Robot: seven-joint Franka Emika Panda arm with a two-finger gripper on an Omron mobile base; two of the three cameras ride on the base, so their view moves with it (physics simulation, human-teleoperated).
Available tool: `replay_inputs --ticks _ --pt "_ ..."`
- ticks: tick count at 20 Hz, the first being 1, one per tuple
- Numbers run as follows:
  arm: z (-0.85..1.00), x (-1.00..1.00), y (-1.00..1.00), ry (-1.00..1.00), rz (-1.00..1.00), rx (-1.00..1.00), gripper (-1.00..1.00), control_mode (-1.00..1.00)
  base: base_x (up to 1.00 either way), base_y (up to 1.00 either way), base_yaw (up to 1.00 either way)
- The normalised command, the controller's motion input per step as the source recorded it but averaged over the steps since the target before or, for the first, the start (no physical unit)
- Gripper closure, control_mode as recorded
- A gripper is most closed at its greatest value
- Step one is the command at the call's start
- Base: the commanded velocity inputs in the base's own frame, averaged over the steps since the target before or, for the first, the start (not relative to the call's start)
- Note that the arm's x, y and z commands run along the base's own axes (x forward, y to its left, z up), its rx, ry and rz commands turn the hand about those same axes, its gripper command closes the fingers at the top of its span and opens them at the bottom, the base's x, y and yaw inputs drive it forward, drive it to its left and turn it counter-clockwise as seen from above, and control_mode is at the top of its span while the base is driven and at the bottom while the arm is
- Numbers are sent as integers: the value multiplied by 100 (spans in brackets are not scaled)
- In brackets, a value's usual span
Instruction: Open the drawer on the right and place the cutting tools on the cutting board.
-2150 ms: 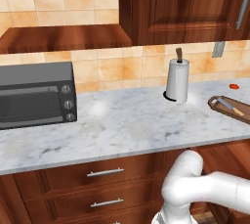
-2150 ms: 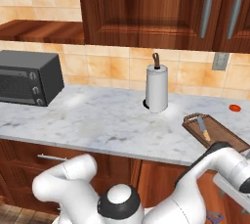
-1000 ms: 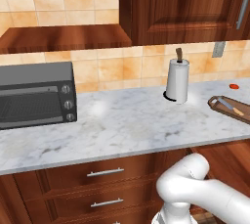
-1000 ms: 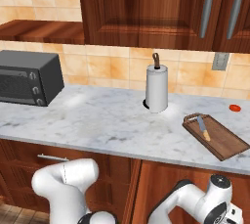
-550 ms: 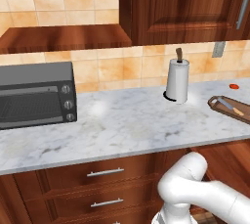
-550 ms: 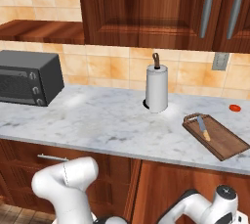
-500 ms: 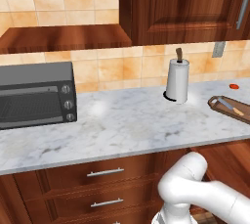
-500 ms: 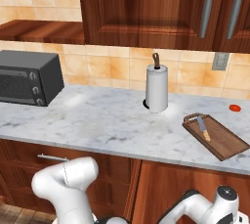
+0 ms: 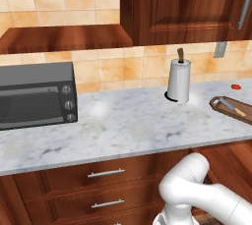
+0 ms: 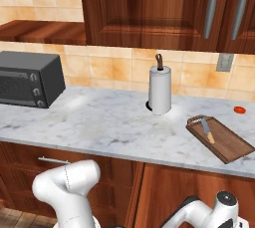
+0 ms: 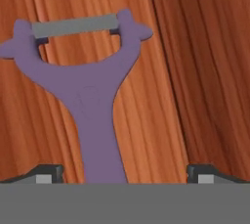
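Purple Y-shaped peeler (image 11: 93,100) with grey blade lies flat on drawer's reddish wood floor (image 11: 195,71). Grey-bladed, tan-handled knife (image 10: 207,130) lies on dark cutting board (image 10: 226,147), near its loop handle.

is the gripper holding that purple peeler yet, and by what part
Nothing is held. The gripper is open, its two fingertips standing wide on either side of the purple peeler's handle, not touching it.

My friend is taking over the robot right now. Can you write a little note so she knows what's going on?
Gripper: open, low in the drawer, fingertips either side of the purple peeler handle, not yet closed on it.
Cutting board: on the counter's right end, with a knife already on it.
Done: drawer open, knife placed.
Left: grab the peeler, lift it, put it on the board.
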Motion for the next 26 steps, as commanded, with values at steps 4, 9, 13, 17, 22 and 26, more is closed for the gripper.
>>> replay_inputs --ticks 4,9,13,17,22,26 --pt "-34 0 3 2 0 -4 100 -100 0 0 0" --pt "17 0 0 -4 0 0 100 -100 0 0 0" --pt "92 0 0 -11 0 0 100 -100 0 0 0" --pt "100 1 0 -7 0 0 100 -100 0 0 0" --pt "100 34 0 -7 0 0 100 -100 0 0 0" --pt "100 73 0 -13 -3 -3 100 -100 0 0 0"
